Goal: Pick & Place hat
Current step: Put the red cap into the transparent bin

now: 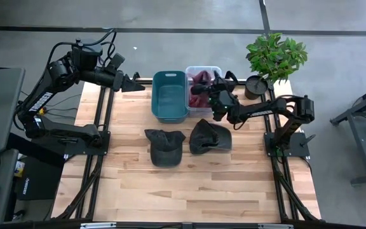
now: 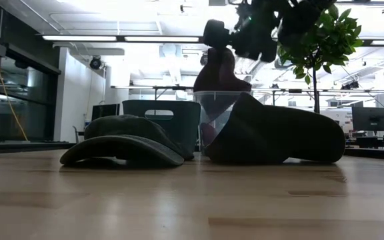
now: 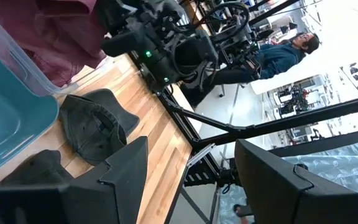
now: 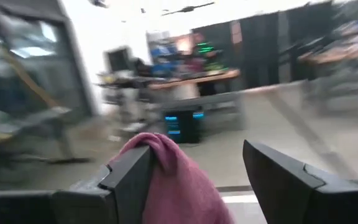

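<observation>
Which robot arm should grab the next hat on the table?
Probably the right. Its gripper hangs open over the clear bin, beside the nearest dark hat. The left gripper waits left of the teal bin.

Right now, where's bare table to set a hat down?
Free: the near half, in front of the left cap and right cap, and the strip left of the teal bin. Crowded: the far middle, with the clear bin, right gripper and plant.
</observation>
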Robot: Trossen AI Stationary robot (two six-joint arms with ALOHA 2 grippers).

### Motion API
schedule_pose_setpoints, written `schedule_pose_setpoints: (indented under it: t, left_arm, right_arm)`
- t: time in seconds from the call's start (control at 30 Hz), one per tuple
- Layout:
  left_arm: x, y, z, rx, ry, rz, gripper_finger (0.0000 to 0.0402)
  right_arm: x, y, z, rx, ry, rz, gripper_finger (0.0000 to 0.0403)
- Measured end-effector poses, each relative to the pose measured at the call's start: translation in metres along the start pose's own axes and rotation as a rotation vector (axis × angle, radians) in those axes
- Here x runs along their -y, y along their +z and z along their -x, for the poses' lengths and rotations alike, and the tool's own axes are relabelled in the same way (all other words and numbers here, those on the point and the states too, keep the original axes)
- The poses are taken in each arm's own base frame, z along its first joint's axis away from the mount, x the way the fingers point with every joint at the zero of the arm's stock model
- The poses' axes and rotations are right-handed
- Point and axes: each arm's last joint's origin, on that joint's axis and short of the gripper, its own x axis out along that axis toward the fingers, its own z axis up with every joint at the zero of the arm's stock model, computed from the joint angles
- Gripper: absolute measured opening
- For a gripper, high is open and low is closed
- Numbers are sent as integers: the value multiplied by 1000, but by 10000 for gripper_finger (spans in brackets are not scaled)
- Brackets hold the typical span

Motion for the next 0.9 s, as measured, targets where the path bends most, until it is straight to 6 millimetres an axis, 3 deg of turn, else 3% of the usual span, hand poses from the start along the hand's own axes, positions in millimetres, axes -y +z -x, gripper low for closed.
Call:
schedule_pose_setpoints:
  t: [0.23,0.33,0.63,0.9]
  left_arm:
    - [0,0,0,0,0,0,225]
    - [0,0,0,0,0,0,225]
    - [0,0,0,0,0,3,225]
    - [0,0,0,-2,-2,8,225]
  right_arm:
    - [-14,18,8,-53,-188,433,244]
    - [-16,22,11,-89,-262,540,244]
    - [-17,31,10,-132,-328,664,244]
    - [-39,77,14,-108,-292,548,244]
